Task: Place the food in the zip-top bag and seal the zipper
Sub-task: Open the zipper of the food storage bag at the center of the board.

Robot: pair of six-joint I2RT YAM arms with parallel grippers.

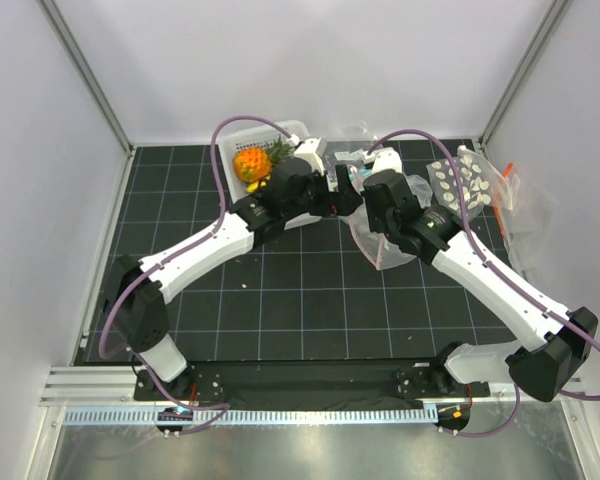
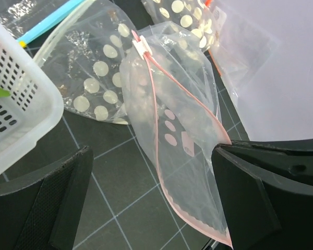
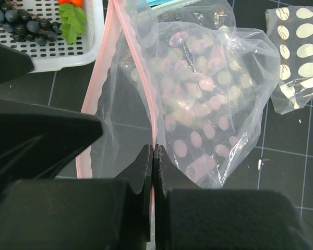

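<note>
The zip-top bag (image 3: 208, 104) is clear with pale pink dots and hangs between my two grippers, mouth open; it also shows in the top view (image 1: 380, 248). My right gripper (image 3: 154, 153) is shut on its pink zipper strip (image 3: 146, 88). My left gripper (image 2: 151, 166) is wide open around the bag's mouth; the pink zipper strip (image 2: 161, 99) lies against its right finger (image 2: 250, 198). The orange pineapple (image 1: 250, 162) and a bit of yellow banana (image 1: 256, 185) lie in the white basket (image 1: 292, 130). The dark grapes (image 3: 18, 23) lie there too, beside green toy leaves (image 3: 70, 21).
A clear bag with a teal strip (image 2: 47, 23) lies to the right of the basket (image 2: 21, 99). A white-dotted bag with an orange strip (image 1: 465, 175) lies at the back right, also seen in the right wrist view (image 3: 297, 47). White walls enclose the black gridded mat (image 1: 310, 300).
</note>
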